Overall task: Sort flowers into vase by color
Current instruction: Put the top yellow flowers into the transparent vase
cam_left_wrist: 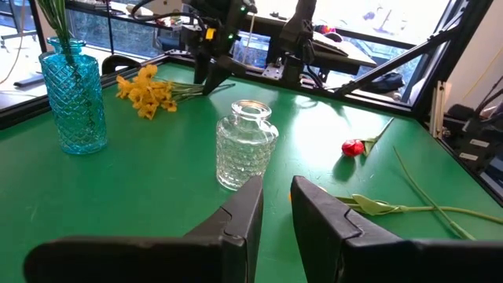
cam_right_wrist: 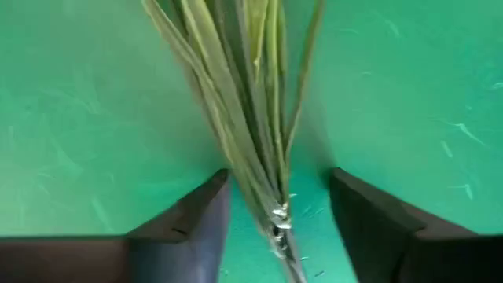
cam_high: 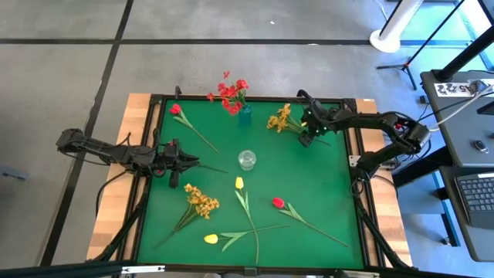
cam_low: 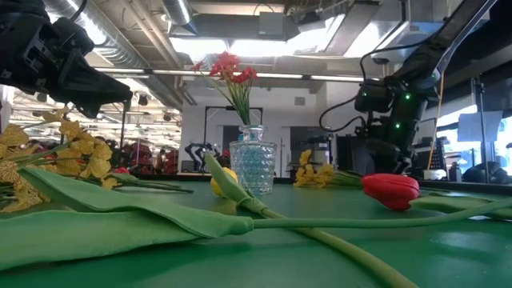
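Observation:
My right gripper (cam_high: pixel 308 137) is open, low over the table's far right. Its fingers stand on either side of the bundled stems (cam_right_wrist: pixel 253 118) of a yellow spray (cam_high: pixel 280 120) that lies on the mat, and they do not touch them. My left gripper (cam_high: pixel 185 162) is at mid-left, narrowly open and empty (cam_left_wrist: pixel 276 212), and points at the clear glass vase (cam_left_wrist: pixel 245 145). A blue vase (cam_high: pixel 245 116) holds a red spray (cam_high: pixel 230 94). Loose on the mat lie a red bloom (cam_high: pixel 176 110), a second yellow spray (cam_high: pixel 201 201), two yellow blooms (cam_high: pixel 239 183) (cam_high: pixel 211 239) and another red bloom (cam_high: pixel 278 203).
The clear vase (cam_high: pixel 247 160) stands at the mat's middle, the blue vase (cam_left_wrist: pixel 75 94) behind it toward the far edge. Long stems and leaves (cam_high: pixel 251 228) cross near the front edge. A black frame rims the mat (cam_high: pixel 351 185). Bare mat lies right of the clear vase.

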Controlling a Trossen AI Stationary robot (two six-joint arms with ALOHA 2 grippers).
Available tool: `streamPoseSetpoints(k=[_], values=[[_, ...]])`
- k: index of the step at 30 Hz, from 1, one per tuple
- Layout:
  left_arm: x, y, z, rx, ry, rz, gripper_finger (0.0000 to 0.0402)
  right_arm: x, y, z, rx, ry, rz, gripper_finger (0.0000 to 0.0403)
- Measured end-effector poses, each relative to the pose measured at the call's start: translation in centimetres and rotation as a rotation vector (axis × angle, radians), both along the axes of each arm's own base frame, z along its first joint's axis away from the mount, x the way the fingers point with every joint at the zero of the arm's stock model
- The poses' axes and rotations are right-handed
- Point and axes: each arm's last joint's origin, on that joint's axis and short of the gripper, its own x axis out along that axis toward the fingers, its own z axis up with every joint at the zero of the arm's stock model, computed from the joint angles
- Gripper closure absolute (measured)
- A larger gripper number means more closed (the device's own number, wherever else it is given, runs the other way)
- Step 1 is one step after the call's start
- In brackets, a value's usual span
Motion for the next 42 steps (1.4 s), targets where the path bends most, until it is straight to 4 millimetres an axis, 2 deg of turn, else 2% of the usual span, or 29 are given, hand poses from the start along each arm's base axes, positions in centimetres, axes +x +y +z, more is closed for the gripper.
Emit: streamPoseSetpoints(k=[6,8,12,16,19,23,29,36,42], values=[[0.0,0.0,0.0,0.000,0.000,0.000,0.0335,0.1,0.1,0.0,0.046,-0.040,0.007,0.0358],[0.0,0.0,0.0,0.000,0.000,0.000,0.0335,0.1,0.2,0.1,0.063,-0.058,0.030,0.0386],[0.0,0.0,0.0,0.000,0.000,0.000,0.0335,-0.1,0.9,1.4,0.118,-0.154,0.060,0.0373],[0.0,0.0,0.0,0.000,-0.001,0.000,0.0335,-0.1,1.4,4.4,0.099,-0.382,0.093,0.0391],[0.0,0.0,0.0,0.000,0.000,0.000,0.0335,-0.2,2.4,6.5,0.097,-0.553,0.131,0.0389],[0.0,0.0,0.0,0.000,0.000,0.000,0.0335,-0.1,4.9,9.5,0.045,-0.777,0.268,0.0391],[0.0,0.0,0.0,0.000,0.000,0.000,0.0335,0.9,10.2,12.8,-0.091,-1.165,0.499,0.0392],[0.0,0.0,0.0,0.000,0.000,0.000,0.0335,2.3,14.8,14.1,-0.341,-1.395,0.589,0.0392],[0.0,0.0,0.0,0.000,0.000,0.000,0.0335,4.3,16.3,13.7,-0.487,-1.492,0.623,0.0392]])
